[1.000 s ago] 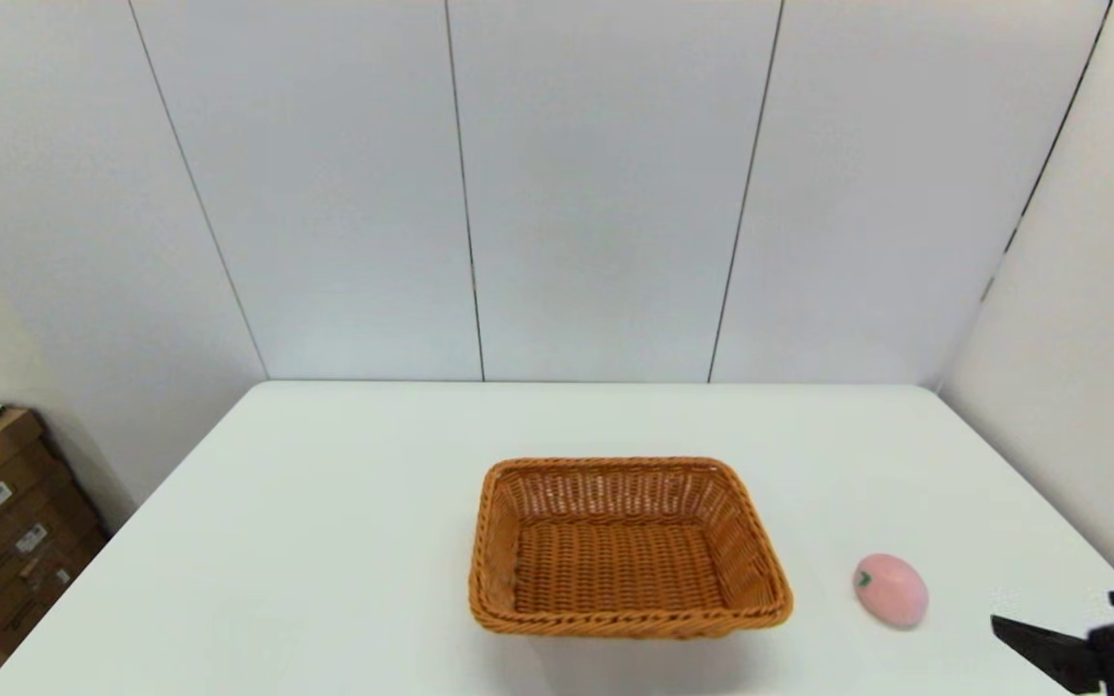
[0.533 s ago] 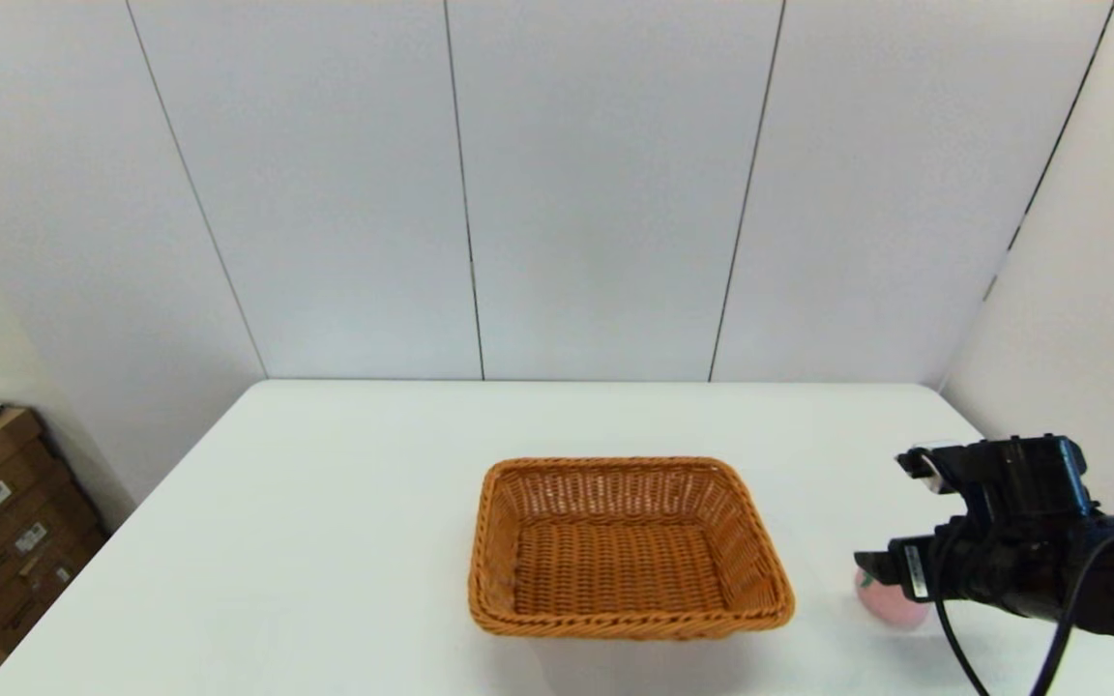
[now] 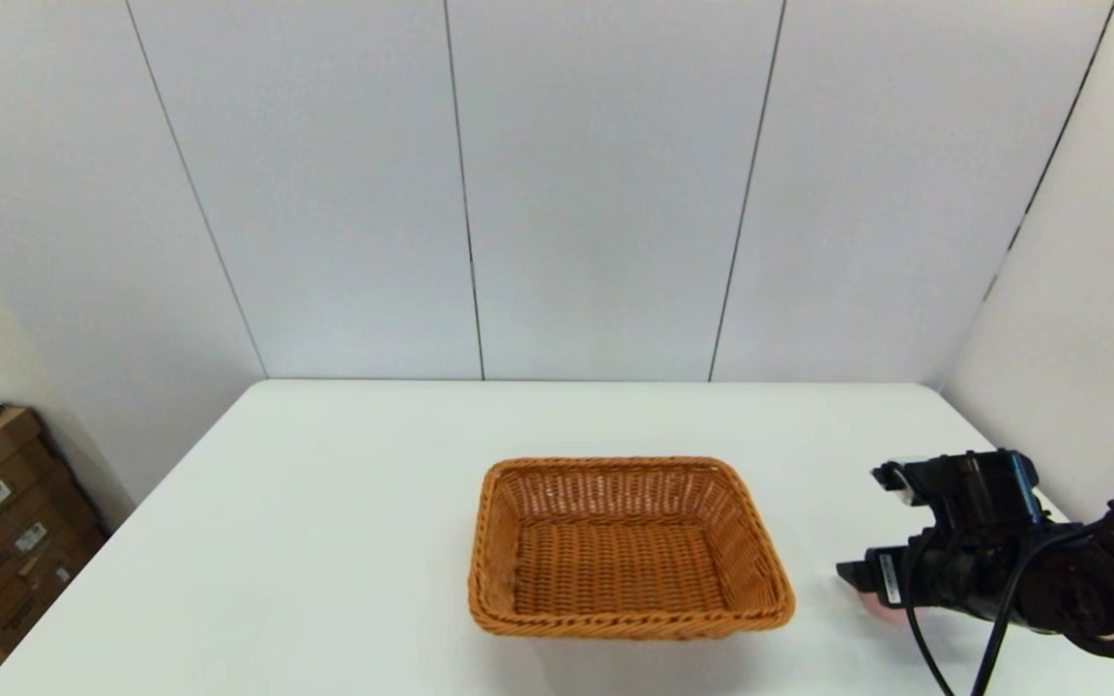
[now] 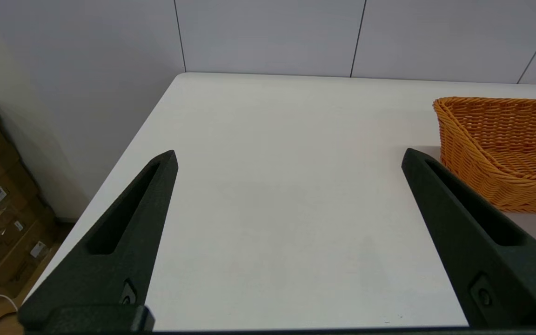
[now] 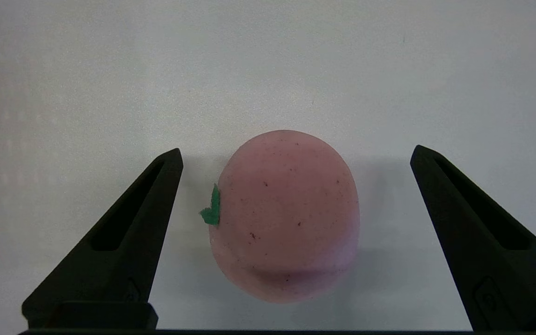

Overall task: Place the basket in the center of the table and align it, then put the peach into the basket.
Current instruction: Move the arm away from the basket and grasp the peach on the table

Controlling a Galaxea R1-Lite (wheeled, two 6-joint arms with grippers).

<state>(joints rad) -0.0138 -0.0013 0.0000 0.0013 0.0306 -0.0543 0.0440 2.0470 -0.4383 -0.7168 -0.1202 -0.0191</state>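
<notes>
Right gripper (image 5: 296, 158) hangs spread over small pink egg-shaped toy peach (image 5: 285, 216), fingers apart from it; peach on white table (image 3: 325, 541), near rectangular orange-brown wicker basket (image 3: 627, 547) (seemingly centred); grasp step; next: descend, close. Left gripper (image 4: 289, 160) spread, idle.

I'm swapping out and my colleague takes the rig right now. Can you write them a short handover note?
Right end effector: open, straddling the peach, not yet closed on it.
Left end effector: open, idle over the table's left side.
The peach lies on the table to the right of the basket.
Done: basket looks centred and squared.
Left: close, lift, carry the peach into the basket.
</notes>
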